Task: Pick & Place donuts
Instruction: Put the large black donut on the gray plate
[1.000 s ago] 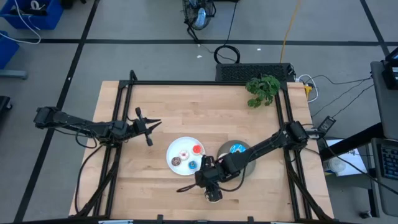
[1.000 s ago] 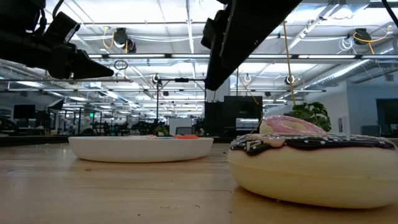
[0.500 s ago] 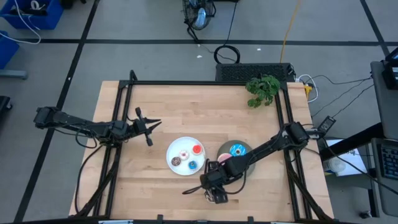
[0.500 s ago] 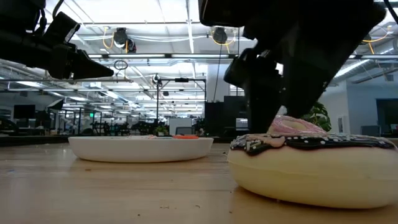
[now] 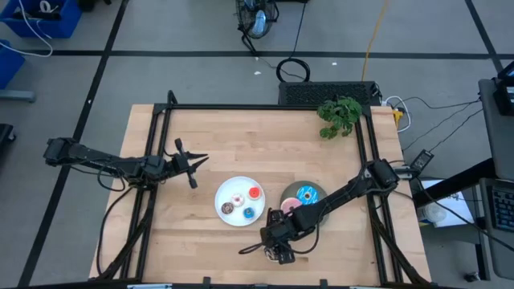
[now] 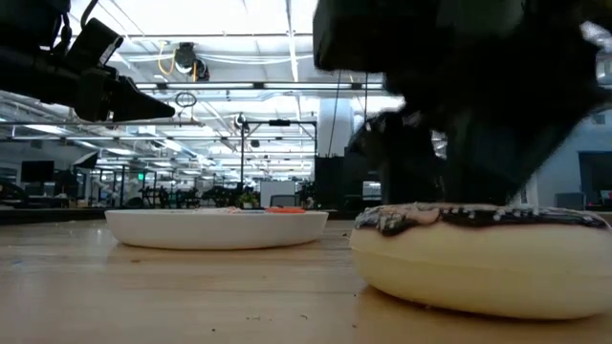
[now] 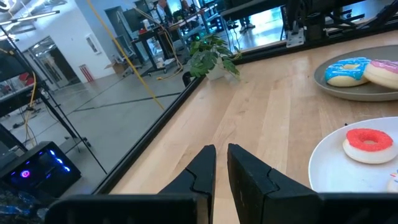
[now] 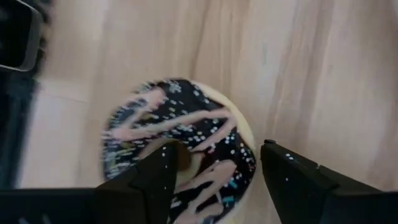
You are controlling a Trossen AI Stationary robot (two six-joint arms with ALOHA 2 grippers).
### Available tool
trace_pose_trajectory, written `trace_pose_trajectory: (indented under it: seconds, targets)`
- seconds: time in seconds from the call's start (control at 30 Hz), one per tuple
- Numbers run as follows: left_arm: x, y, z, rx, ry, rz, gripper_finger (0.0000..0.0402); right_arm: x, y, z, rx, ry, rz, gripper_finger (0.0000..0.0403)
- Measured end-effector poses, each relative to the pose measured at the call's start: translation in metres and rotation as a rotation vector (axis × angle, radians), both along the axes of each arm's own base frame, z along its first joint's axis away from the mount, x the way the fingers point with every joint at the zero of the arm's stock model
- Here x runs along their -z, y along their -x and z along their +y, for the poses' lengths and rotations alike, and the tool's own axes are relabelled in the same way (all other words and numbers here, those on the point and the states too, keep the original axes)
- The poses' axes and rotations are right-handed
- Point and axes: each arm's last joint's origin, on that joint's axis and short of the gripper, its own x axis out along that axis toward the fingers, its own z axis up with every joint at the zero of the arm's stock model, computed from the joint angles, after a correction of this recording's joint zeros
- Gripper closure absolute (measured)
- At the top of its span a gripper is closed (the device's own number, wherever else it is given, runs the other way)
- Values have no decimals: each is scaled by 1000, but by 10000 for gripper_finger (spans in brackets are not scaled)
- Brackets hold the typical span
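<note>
"Wooden tabletop point(image 5: 193, 233), 7 donuts in all. How many home?"

"6, by the look of it. On the white plate point(image 5: 221, 193): 4 tiny ones, the red donut point(image 5: 254, 193), pale pink donut point(image 5: 238, 198), brown donut point(image 5: 228, 208) and small blue donut point(image 5: 248, 213). On the grey plate point(image 5: 318, 188): the blue sprinkled donut point(image 5: 306, 193) and the pink donut point(image 5: 290, 206), side by side."

"And number 7?"

"Chocolate-drizzled donut point(image 8: 180, 149), flat on the bare wood near the front edge, off both plates. Probably bound for the grey plate with the other big ones."

"Right arm?"

"Stretched out low from the right side across the grey plate, wrist bent down, right gripper point(image 8: 214, 165) directly above that last donut. Jaws about half open, 1 finger over the hole, the other just outside the rim. Nothing held; no squeeze yet, as far as can be judged."

"Left arm?"

"Parked well apart over the left side of the tabletop, reaching in level. Left gripper point(image 7: 221, 155) pointing toward the middle, jaws all but closed on a thin slit, holding nothing."

"So what remains?"

"Close, lift, carry over, release. Then done, most likely."
</note>
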Motion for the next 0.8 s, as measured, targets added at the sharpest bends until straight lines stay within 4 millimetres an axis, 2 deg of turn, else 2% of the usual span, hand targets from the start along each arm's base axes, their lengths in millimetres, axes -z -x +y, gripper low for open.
trace_pose_trajectory:
  seconds: [0.23,0.33,0.43,0.53,0.63,0.7,0.8]
  targets:
    - [0,0,0,-1,-1,1,353,21,-2,4,-32,5,34,194]
    - [0,0,0,-1,-1,2,353,20,-1,3,-19,6,47,211]
    - [0,0,0,-1,-1,1,353,14,-1,0,25,-14,51,251]
    - [0,0,0,-1,-1,1,353,2,2,-4,63,-39,56,313]
    - [0,0,0,-1,0,2,353,-20,5,-8,74,-69,22,379]
    - [0,0,0,-1,0,1,353,-38,9,-13,82,-70,5,388]
    - [0,0,0,-1,0,2,353,-61,16,-23,118,-67,-20,377]
